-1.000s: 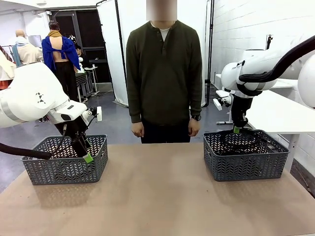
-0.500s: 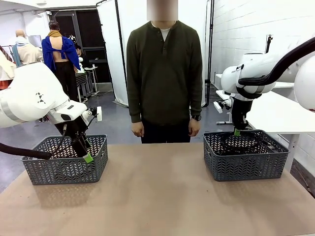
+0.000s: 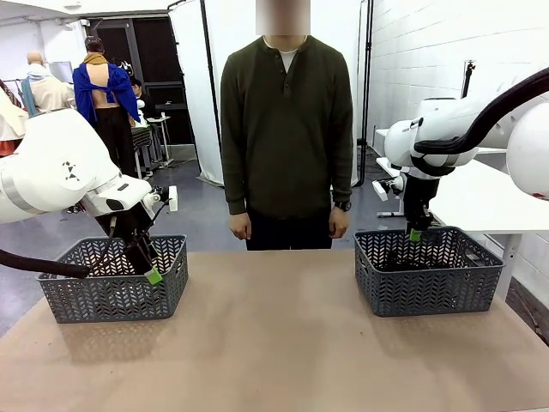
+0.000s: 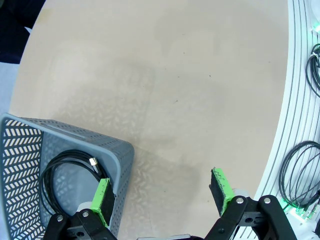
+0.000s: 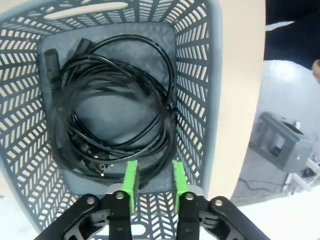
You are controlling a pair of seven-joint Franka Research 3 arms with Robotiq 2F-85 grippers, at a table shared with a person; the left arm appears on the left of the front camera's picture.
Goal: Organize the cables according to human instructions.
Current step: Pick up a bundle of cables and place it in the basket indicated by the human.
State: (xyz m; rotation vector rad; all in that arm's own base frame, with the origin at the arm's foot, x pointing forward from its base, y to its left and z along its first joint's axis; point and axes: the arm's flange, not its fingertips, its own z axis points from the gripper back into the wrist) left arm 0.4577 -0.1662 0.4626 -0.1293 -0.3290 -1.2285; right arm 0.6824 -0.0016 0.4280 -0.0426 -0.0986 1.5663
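Cables point(image 5: 117, 120) lay coiled in the right basket point(image 5: 200, 65), mid-frame. Right gripper point(image 5: 153, 184) above had jaws slightly apart, holding nothing. Left gripper point(image 4: 162, 192), lower frame, was spread wide.

Cables in both baskets, human waiting.
I see black cables point(image 5: 117, 120) coiled on the right basket's point(image 5: 210, 85) floor, one coil point(image 4: 70, 172) in the left basket's point(image 4: 122, 165) corner; the human point(image 3: 286, 137) stands at the table's far edge.

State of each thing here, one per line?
Left gripper: open, empty, straddling the left basket's wall.
Right gripper: jaws slightly apart, empty, above the right basket.
Left basket: holds one coiled cable.
Right basket: holds coiled cables.
Person: standing, arms down.
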